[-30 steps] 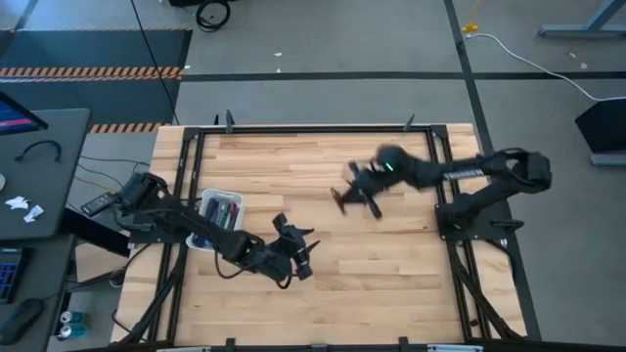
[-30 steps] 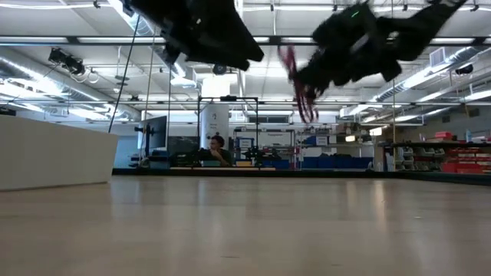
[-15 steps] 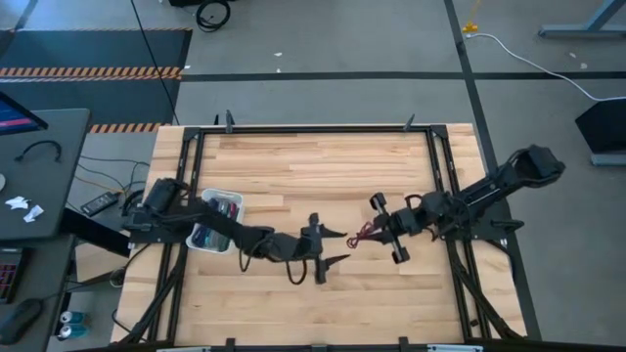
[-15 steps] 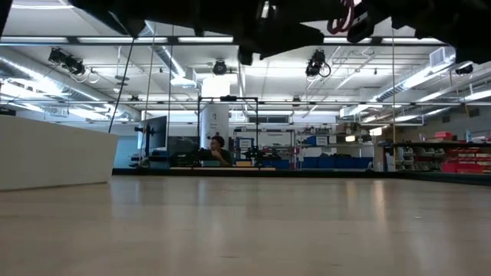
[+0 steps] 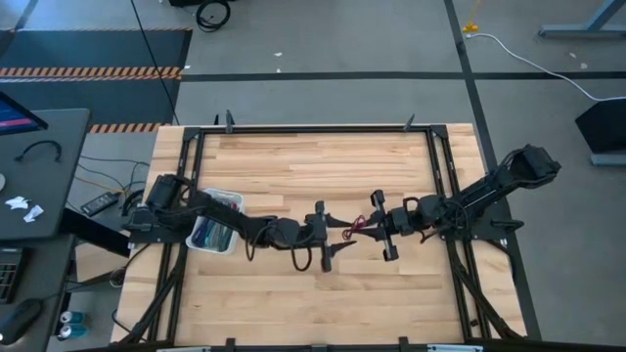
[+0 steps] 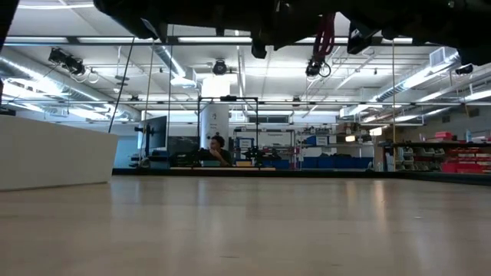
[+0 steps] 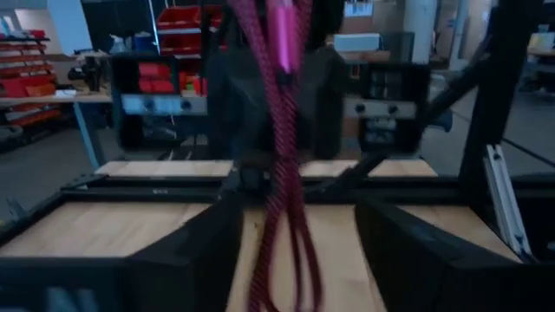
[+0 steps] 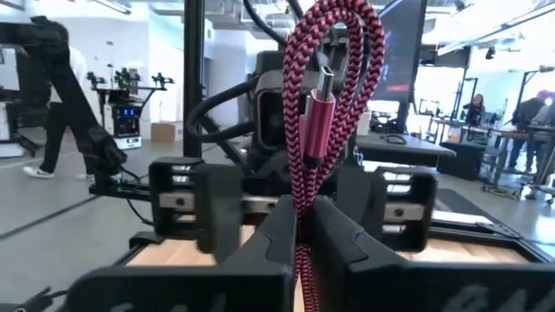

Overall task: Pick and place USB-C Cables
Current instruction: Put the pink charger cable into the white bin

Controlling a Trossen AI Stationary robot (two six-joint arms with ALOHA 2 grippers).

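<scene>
Maroon braided USB-C cable (image 5: 356,229) hangs in the air near the middle of the table (image 5: 323,166), between my two grippers, well above the wood as the low view (image 6: 328,34) shows. From above, its long axis runs from about 2 o'clock down to 8 o'clock, with the loose loop end pointing toward 8 o'clock, at the left arm. I have the right gripper (image 5: 378,223) clamped on the cable; in the right wrist view the two fingers (image 8: 282,238) sit pressed together on the bundle (image 8: 323,95), which stands up between them with its pink plug pointing up away from the fingers. The left gripper (image 5: 329,238) sits just at 9 o'clock of the cable with its fingers spread wide apart, and the left wrist view shows the strands (image 7: 282,156) hanging in the gap between those fingers (image 7: 186,251), not touching either that I can see. At 9 o'clock on the table a white tray (image 5: 208,242) holds more cables, partly under the left arm.
</scene>
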